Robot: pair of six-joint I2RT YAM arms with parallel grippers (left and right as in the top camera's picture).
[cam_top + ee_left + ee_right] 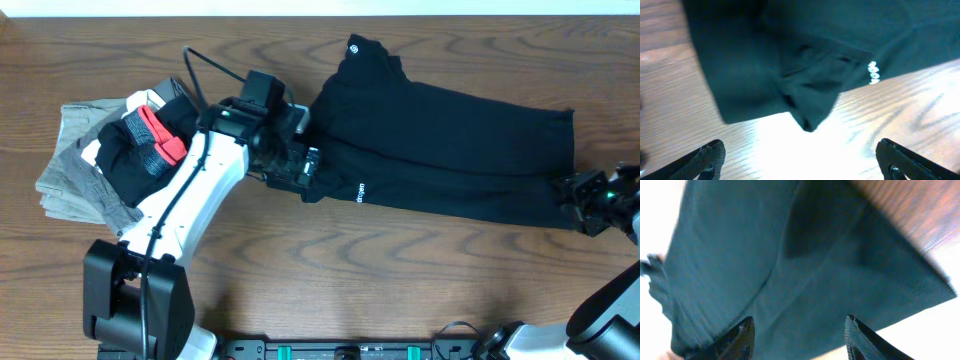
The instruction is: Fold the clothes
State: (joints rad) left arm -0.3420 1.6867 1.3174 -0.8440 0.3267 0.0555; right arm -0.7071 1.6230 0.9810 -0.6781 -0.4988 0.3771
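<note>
The black T-shirt (440,140) lies folded into a long band across the middle and right of the table, with a small white logo (360,191) at its front edge and a white neck label (353,47) at the back. My left gripper (297,170) is open and empty at the shirt's left end; in the left wrist view (800,157) its fingers hang over bare wood just short of a rumpled corner of the shirt (805,85). My right gripper (578,205) is open over the shirt's right front corner; the right wrist view (800,337) shows the fabric (790,265) between the fingers.
A stack of folded gray and white garments (75,170) lies at the left, with a smaller black piece with a red patch (150,135) on top. My left arm (190,210) runs beside that stack.
</note>
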